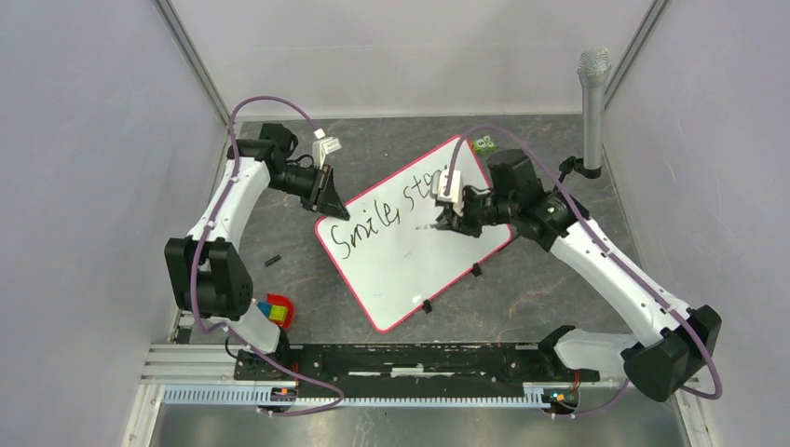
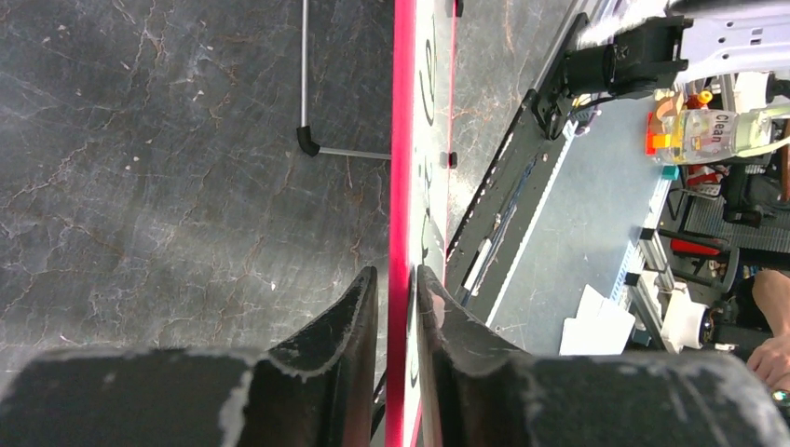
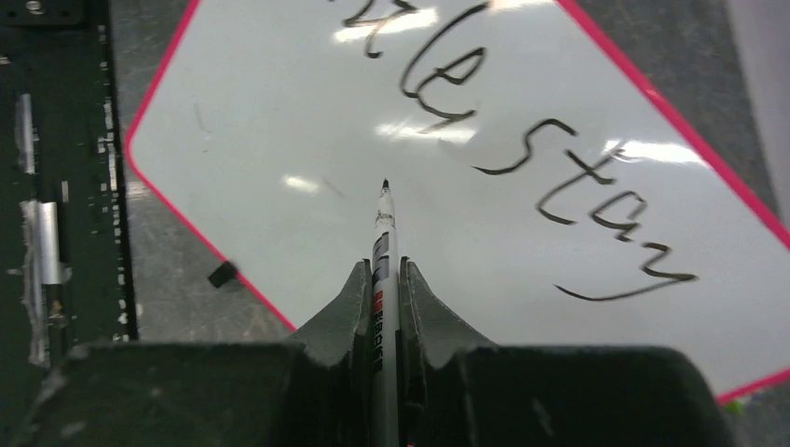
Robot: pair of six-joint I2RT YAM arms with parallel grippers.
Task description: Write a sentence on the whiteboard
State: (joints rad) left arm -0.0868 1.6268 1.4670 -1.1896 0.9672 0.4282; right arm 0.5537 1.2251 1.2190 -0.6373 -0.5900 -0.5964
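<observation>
On the whiteboard (image 1: pixel 401 275): sentence (image 1: pixel 368 233) reads "Smile, stay"; lower half blank.
My right claw (image 3: pixel 383 267) pinches the marker (image 3: pixel 384 216); left claw (image 2: pixel 396 277) straddles the board's edge, grip unclear. More words likely remain.

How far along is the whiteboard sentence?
Done: "Smile, stay" is written in black across the whiteboard. In hand: right fingers are shut on the marker, tip over the blank area under that line; left fingers straddle the board's red edge, grip unclear. Left: any second line; the lower half is bare.
</observation>
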